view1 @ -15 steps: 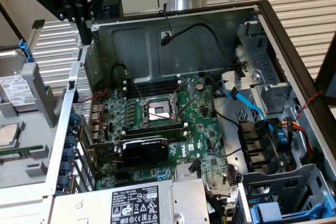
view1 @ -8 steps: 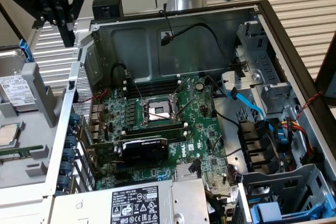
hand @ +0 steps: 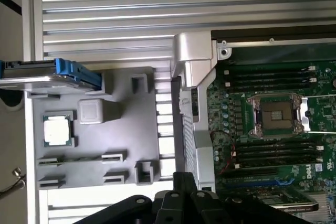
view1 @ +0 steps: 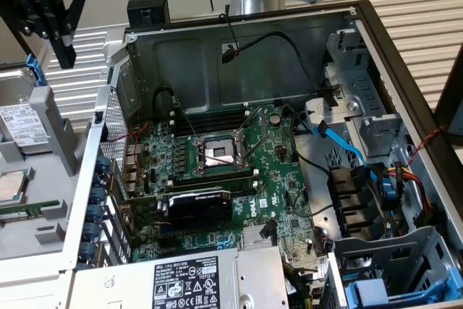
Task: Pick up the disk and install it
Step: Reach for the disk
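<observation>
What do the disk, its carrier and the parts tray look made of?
The disk: bare silver-grey metal with a dull sheen, carrying a white, paper-like label. Its carrier: blue plastic, judging by the saturated moulded look. The parts tray: matte grey, probably moulded plastic, with formed pockets.

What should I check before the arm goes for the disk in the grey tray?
1. Disk seated in grey tray, nothing on top: ok.
2. Claw open for a grasp: not ok, it is shut and empty.
3. Claw apart from the disk: ok.
4. Computer case open: ok.
5. Drive cage has a free bay: cannot tell.
</observation>
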